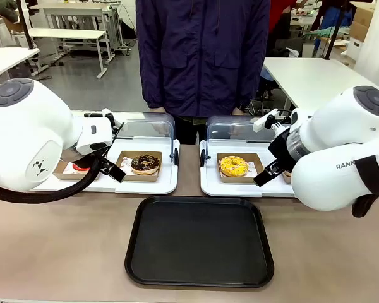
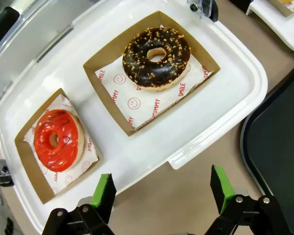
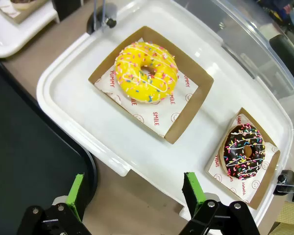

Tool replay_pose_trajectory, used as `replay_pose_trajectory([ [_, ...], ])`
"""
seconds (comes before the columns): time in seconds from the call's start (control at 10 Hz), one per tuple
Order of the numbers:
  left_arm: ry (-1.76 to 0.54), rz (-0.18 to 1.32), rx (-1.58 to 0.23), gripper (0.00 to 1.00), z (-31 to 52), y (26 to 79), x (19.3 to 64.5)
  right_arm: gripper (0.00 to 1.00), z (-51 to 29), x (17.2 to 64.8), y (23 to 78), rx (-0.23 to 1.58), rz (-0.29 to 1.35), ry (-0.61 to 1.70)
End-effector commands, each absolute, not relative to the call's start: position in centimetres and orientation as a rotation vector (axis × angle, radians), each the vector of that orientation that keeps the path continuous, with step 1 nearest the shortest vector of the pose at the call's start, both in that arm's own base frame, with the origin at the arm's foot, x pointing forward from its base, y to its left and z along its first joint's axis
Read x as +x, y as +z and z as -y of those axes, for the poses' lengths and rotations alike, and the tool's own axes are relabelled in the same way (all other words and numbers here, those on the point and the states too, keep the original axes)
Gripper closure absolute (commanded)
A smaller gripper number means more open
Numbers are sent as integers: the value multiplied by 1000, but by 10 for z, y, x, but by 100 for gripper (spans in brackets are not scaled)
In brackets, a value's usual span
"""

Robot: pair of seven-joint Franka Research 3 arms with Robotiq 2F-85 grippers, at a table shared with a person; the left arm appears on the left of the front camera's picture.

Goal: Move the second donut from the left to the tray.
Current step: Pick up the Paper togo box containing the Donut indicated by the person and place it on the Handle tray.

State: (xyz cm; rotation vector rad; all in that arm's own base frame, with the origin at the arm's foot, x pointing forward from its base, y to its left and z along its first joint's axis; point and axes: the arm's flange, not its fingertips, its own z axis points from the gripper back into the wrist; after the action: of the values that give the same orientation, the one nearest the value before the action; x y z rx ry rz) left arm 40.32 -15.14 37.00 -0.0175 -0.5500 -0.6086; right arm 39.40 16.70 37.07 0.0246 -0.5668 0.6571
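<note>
In its holder [image 2: 105,98], the donut [image 2: 157,58] is lying untouched, the tray [image 1: 199,252] waiting; left gripper [image 2: 162,190] and right gripper [image 3: 134,192] are hanging, jaws apart.

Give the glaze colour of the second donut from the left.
Donut: dark brown; left wrist view.

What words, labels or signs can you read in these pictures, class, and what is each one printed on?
"SMILE", "YUMMY": red print on the paper under the chocolate donut.
"YUMMY", "SMILE": red print on the paper under the yellow donut.
"RANK", "OT": cut-off letters on the right arm.
Print under the red donut and the sprinkled donut: too small to read surely.
</note>
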Motion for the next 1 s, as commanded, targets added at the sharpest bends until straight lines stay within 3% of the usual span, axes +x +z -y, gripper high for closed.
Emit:
replay_pose_trajectory([
  [0.0, -609, 550, -18, 0, 151, 370, 403, 0, -167, 394, 371, 25, 567, 656],
  [0.4, -609, 550, -18, 0, 151, 370, 403, 0, -167, 394, 371, 25, 567, 657],
  [0.7, -638, 575, -155, 0, 127, 472, 413, 0, -117, 403, 492, 157, 645, 676],
  [0.9, -741, 527, -274, 0, 85, 521, 417, 0, -40, 393, 537, 289, 697, 701],
])
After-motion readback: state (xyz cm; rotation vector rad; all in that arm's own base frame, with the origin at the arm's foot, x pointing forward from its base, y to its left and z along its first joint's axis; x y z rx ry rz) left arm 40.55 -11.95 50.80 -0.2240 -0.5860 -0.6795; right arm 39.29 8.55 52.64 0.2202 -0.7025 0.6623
